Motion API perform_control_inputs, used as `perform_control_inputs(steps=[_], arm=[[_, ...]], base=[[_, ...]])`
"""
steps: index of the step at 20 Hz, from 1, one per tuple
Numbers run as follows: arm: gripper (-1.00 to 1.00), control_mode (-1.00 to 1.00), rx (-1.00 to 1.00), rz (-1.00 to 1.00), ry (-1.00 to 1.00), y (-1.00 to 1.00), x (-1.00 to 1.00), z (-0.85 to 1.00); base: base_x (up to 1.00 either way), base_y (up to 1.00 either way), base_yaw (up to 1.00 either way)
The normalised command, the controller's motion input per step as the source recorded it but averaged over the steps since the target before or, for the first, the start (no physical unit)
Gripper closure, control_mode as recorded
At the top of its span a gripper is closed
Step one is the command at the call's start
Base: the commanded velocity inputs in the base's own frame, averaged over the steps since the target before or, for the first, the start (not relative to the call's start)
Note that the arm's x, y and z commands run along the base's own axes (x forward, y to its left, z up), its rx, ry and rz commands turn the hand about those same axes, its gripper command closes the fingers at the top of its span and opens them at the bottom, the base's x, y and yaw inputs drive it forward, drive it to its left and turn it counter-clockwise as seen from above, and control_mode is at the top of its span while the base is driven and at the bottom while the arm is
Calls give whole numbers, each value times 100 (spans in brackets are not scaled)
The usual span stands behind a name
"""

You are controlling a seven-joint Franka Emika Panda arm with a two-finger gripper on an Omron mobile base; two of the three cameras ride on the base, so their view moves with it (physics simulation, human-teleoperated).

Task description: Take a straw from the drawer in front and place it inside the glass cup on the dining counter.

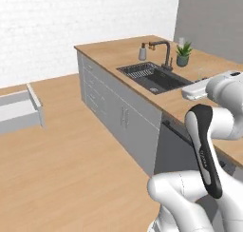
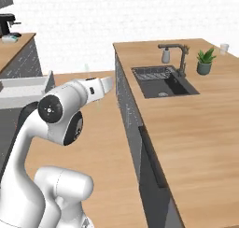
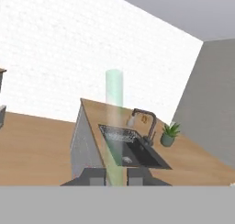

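Pale green translucent straw stands upright between the two dark fingertips of the gripper in the hand view, the tips pinching it at its lower end, one each side; its top reaches up against the white brick wall. In the right base view the straw is a faint pale streak just above the white hand of the arm. The wide shallow drawer with white inner box is pulled open at the left edge of the left base view, and also shows at left in the right base view; whether anything lies in it cannot be told. The small clear glass cup sits at the far right corner of the large light-wood dining counter, just beyond the small green potted plant in a grey pot, well apart from the gripper. In the left base view the cup is behind the plant. Inset black sink with dark faucet and grey soap dispenser bottle lie between the arm and the cup. Black coffee machine on a separate wood counter at the upper left of the right base view.
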Motion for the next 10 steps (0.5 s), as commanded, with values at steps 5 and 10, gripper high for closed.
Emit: perform_control_inputs(steps=[5, 10], arm=[[100, 100, 0, 0, 0, 0, 0, 0], [100, 100, 0, 0, 0, 0, 0, 0]], base=[[-80, -68, -29], [-57, -78, -24]])
